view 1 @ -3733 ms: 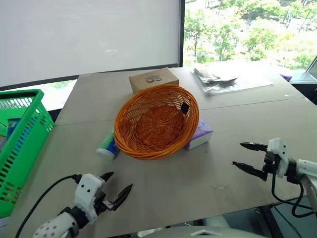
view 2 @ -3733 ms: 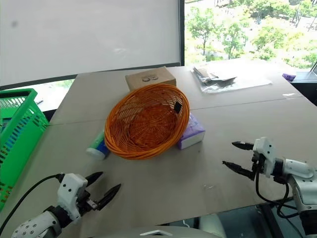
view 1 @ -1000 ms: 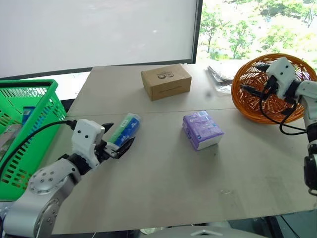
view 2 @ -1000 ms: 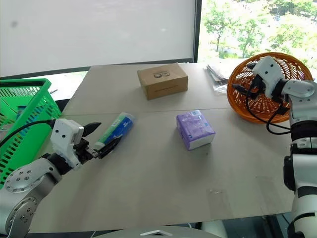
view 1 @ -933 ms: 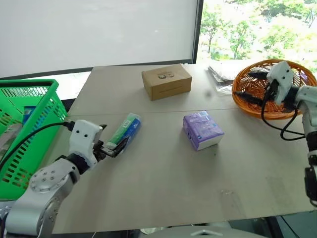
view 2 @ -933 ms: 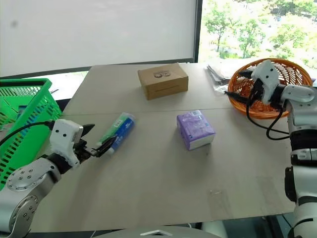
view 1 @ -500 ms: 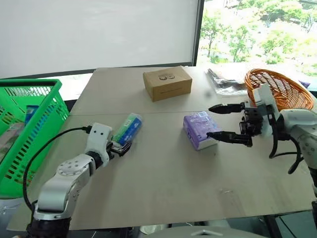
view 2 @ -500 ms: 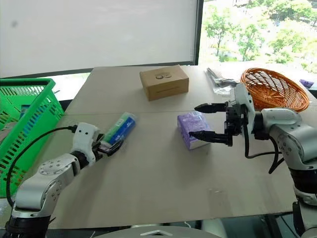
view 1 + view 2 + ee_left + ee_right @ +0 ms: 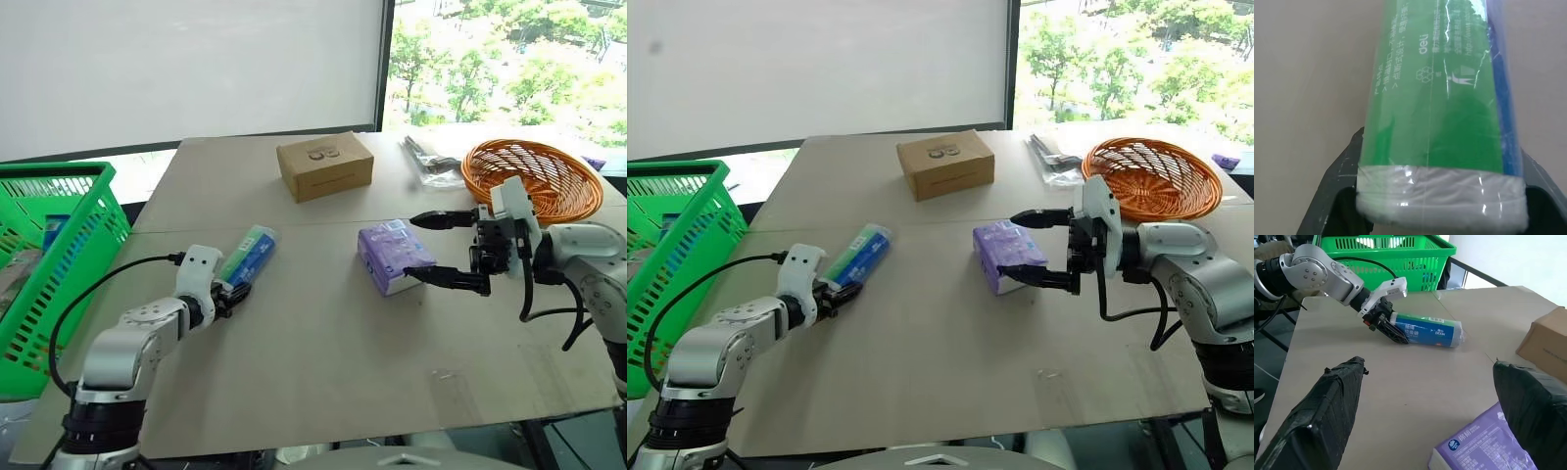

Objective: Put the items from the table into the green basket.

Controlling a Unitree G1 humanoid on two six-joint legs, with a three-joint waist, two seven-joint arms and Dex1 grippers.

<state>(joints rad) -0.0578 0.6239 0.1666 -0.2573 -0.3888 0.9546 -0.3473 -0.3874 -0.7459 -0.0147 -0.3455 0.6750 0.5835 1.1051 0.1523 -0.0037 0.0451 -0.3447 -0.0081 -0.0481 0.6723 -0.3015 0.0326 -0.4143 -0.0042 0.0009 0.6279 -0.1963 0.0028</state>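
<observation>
Judging by how things lie, the job is only starting: both items are on the table [image 9: 323, 382] and neither has reached the green basket [image 9: 44, 269], which stands off the table's edge at about nine o'clock in the head view. A few things show through the basket's slots, but what they are cannot be told.

The tube [image 9: 249, 255] lies flat at about nine o'clock from the table's middle, its white cap end toward the robot. The left gripper [image 9: 233, 291] is at that cap end; the left wrist view shows the tube [image 9: 1444, 112] between the two black fingers [image 9: 1337, 196], one at each side of the cap. They look to be against it, but whether they have clamped firmly I cannot tell. The tube rests on the table, not yet lifted.

The tissue pack [image 9: 395, 257] sits near the middle. The right gripper [image 9: 449, 250] is level at its three o'clock side with jaws spread wide, one finger farther from the robot and one nearer, both well above the table, gripping nothing.

Left to do: lift the tube, carry it across to the basket and drop it in, then take the tissue pack the same way. The cardboard box [image 9: 324, 165] at twelve o'clock seems to be no part of the task; the orange wicker basket [image 9: 531, 176] at two o'clock lay over the items earlier and has been moved aside.
</observation>
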